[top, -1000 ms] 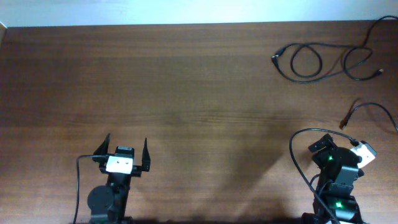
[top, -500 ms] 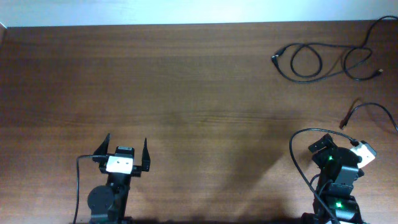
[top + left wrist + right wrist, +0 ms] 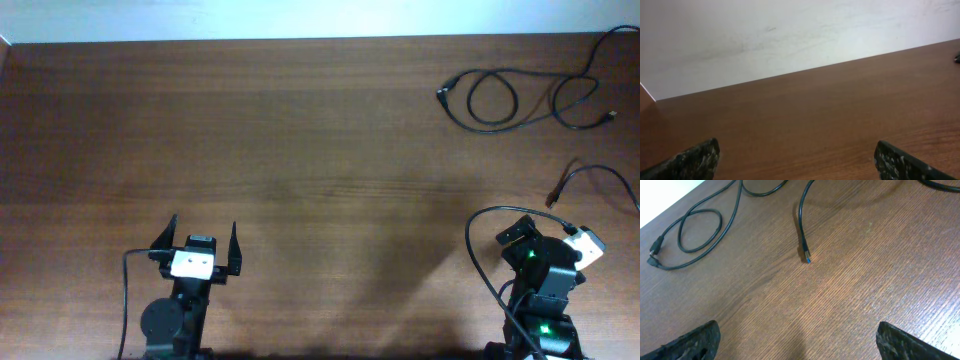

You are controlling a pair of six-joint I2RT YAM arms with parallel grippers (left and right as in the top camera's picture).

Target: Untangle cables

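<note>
Both jaws wide apart, empty, dark wooden table (image 3: pixel 300 130), white wall (image 3: pixel 765 30) behind, cables (image 3: pixel 510 100) far right

Likely robotics lab or test bench. Wide dark-brown wood-grain laminate surface (image 3: pixel 300 150) runs ahead of both jaws to plain white wall (image 3: pixel 765 35), which rises straight from far edge. Two black robot arms sit at near edge behind jaws: left arm (image 3: pixel 185 305), and right arm (image 3: pixel 545 290) with small green indicator lights (image 3: pixel 530 258) lit. Thin black cables (image 3: pixel 800 220) lie loose on surface ahead of right jaws. Lighting even, as indoors.
</note>
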